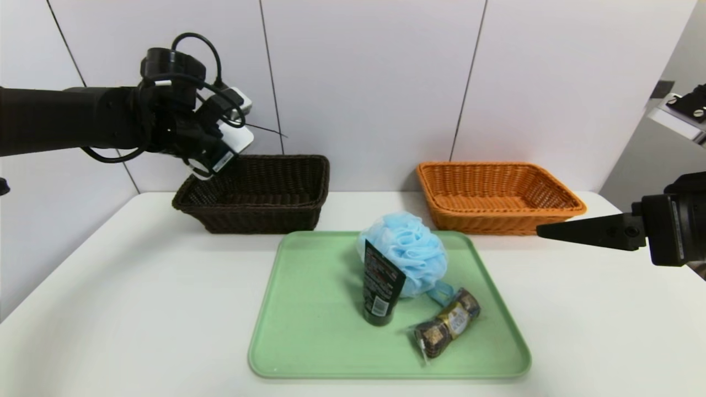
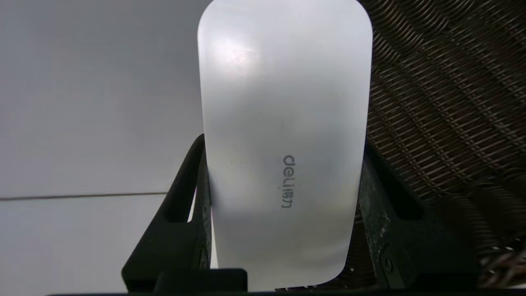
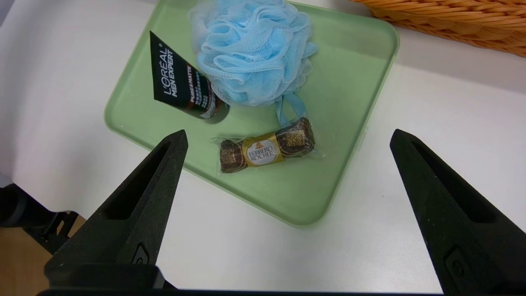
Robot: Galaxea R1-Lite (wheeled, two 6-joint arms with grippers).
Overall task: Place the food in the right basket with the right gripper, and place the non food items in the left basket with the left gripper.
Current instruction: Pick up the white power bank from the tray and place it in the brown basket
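Left gripper (image 1: 218,157) at upper left of head view, above the near-left rim of dark brown basket (image 1: 259,193), clamped on white mouse (image 2: 283,144) across its flat sides, fingers (image 2: 187,193) pressing both long edges. Mouse judged light, rigid, smooth-shelled and a bit slippery; side-edge pinch seems sound, short drop into wicker unlikely to hurt it. Right gripper (image 3: 287,205) parked at right edge of head view, jaws spread wide, holding nothing, aimed toward green tray (image 1: 309,309) at centre bottom. On tray: blue bath pouf (image 1: 405,251), soft, springy, very light, best taken by squeezing the mesh bulk; black face-wash tube (image 1: 380,286) standing on its cap against the pouf, squashy and likely to topple, best gripped across the flat body; chocolate pack (image 1: 448,322) lying toward lower right, crinkly slick wrapper, contents crushable, best pinched lightly across the middle band. Orange basket (image 1: 499,193) at upper right, nothing visible inside. Mouse mostly hidden behind gripper and cables in head view; underside unseen. Left basket floor partly cut off by its wall.
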